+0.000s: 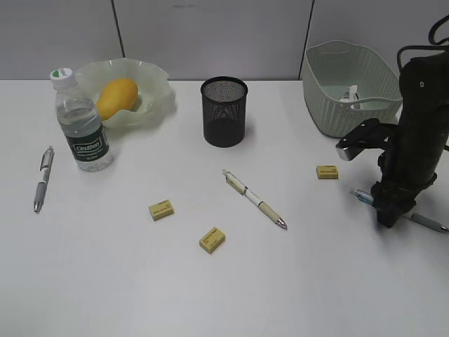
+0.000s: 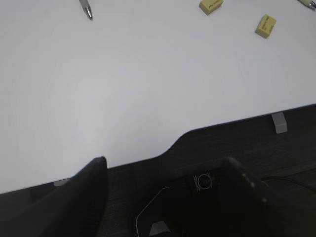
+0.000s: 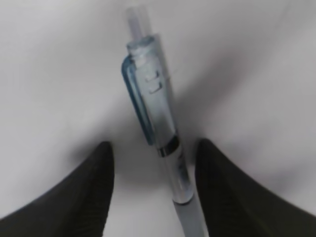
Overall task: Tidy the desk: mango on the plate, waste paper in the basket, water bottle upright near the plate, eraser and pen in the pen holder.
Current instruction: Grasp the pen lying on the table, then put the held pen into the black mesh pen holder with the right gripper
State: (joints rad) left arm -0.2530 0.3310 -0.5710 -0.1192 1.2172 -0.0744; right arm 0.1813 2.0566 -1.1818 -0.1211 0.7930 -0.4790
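Observation:
The mango (image 1: 117, 97) lies in the plate (image 1: 158, 78) at the back left, and the water bottle (image 1: 81, 126) stands upright in front of it. The waste paper (image 1: 349, 93) sits inside the basket (image 1: 337, 105). The black mesh pen holder (image 1: 224, 111) stands mid-desk. Three erasers (image 1: 161, 209) (image 1: 212, 239) (image 1: 327, 171) lie loose. A grey pen (image 1: 43, 179) lies left, a beige pen (image 1: 254, 199) in the middle. My right gripper (image 3: 154, 143) is down on the desk, open, straddling a clear blue pen (image 3: 153, 108) without touching it. My left gripper (image 2: 165, 159) is open and empty.
The left gripper hangs over the desk's front edge (image 2: 197, 131), out of the exterior view. A pen tip (image 2: 86, 10) and two erasers (image 2: 211, 5) (image 2: 265, 25) show far ahead of it. The right arm (image 1: 414, 126) stands just in front of the basket.

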